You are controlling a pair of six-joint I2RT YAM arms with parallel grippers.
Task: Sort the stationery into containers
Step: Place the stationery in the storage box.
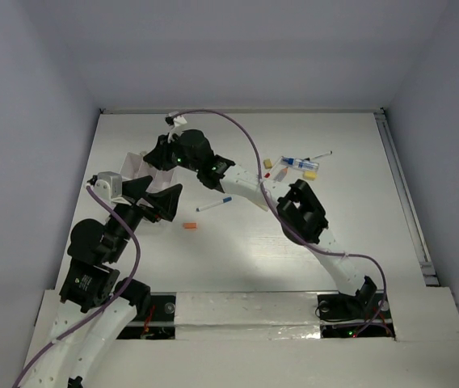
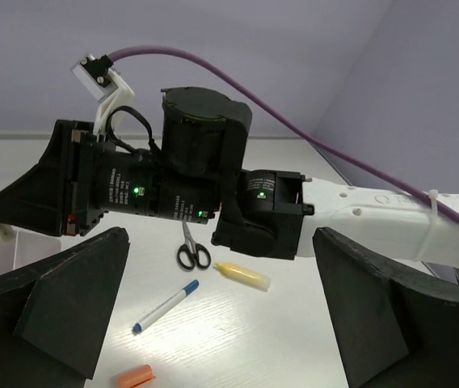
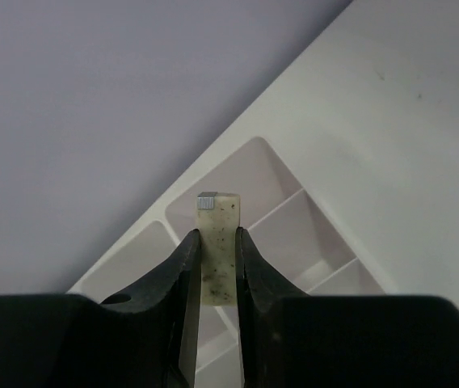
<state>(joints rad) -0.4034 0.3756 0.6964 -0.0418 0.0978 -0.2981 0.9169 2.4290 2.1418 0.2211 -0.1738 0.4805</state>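
Above the white box (image 3: 282, 207), right end effector (image 3: 217, 237) pinches beige eraser (image 3: 219, 212).

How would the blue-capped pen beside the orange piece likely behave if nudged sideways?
The blue-capped pen looks thin, round and straight, so it would probably roll rather than slide on the smooth white table. It appears rigid and light, likely easy to lift, though its narrow barrel might slip from a loose pinch.
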